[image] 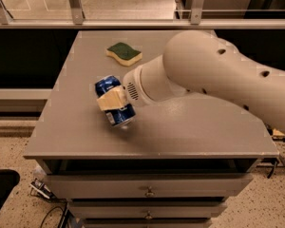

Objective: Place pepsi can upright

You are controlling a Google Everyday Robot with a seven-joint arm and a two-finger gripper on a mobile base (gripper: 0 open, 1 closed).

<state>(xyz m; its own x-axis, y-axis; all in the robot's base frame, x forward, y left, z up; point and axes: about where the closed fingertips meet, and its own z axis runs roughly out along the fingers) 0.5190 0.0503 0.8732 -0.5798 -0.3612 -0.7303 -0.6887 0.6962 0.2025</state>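
Note:
The pepsi can (115,102) is dark blue with silver ends. It is tilted, its lower silver end pointing toward the table's front, and it hangs just above the grey table top (76,127) at the front left. My gripper (114,101) is shut on the pepsi can, a tan finger pad (109,100) pressed across its middle. The big white arm reaches in from the right and hides part of the table's right half behind it.
A green and yellow sponge (124,52) lies flat at the back of the table, left of centre. Drawers with small knobs (149,192) sit under the table's front edge. A railing runs behind the table.

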